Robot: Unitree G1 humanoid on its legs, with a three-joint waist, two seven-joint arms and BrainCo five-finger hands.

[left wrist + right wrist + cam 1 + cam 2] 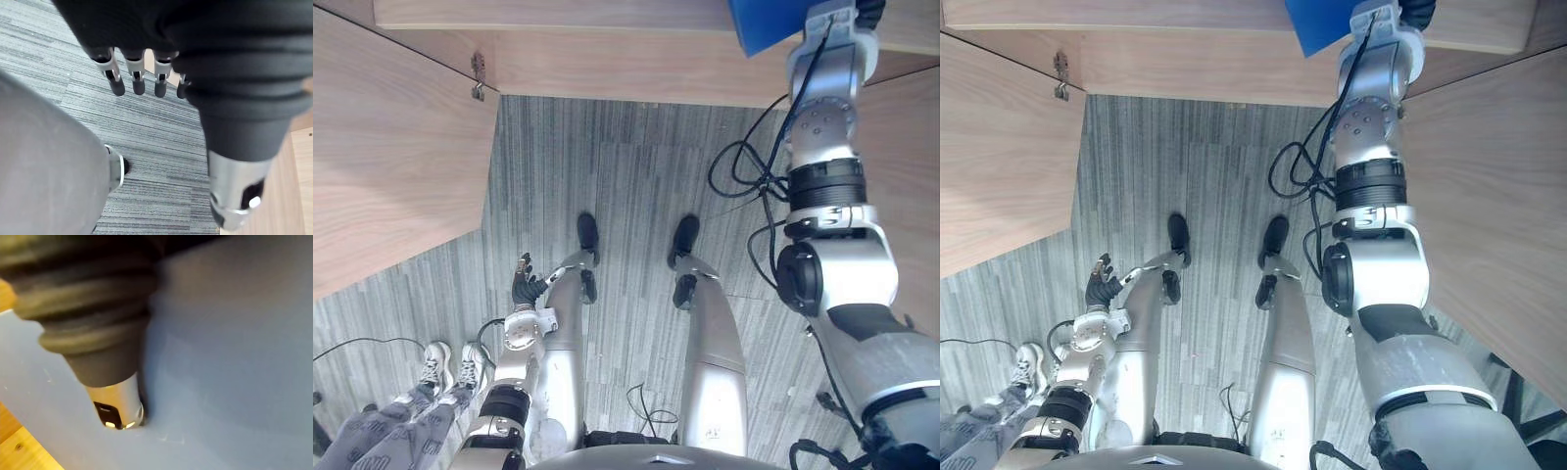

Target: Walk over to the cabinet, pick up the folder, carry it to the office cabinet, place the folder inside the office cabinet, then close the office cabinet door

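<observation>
Pinching blue folder (759, 24) under right hand (115, 401) thumb; keep level, push beyond cabinet shelf (607, 69) edge ahead, then release. Left hand (524, 286) slack.

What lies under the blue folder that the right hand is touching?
Pale wood shows past the edge of the blue folder, apparently beneath it. The right hand lies on top. The folder itself covers whatever else is underneath.
</observation>
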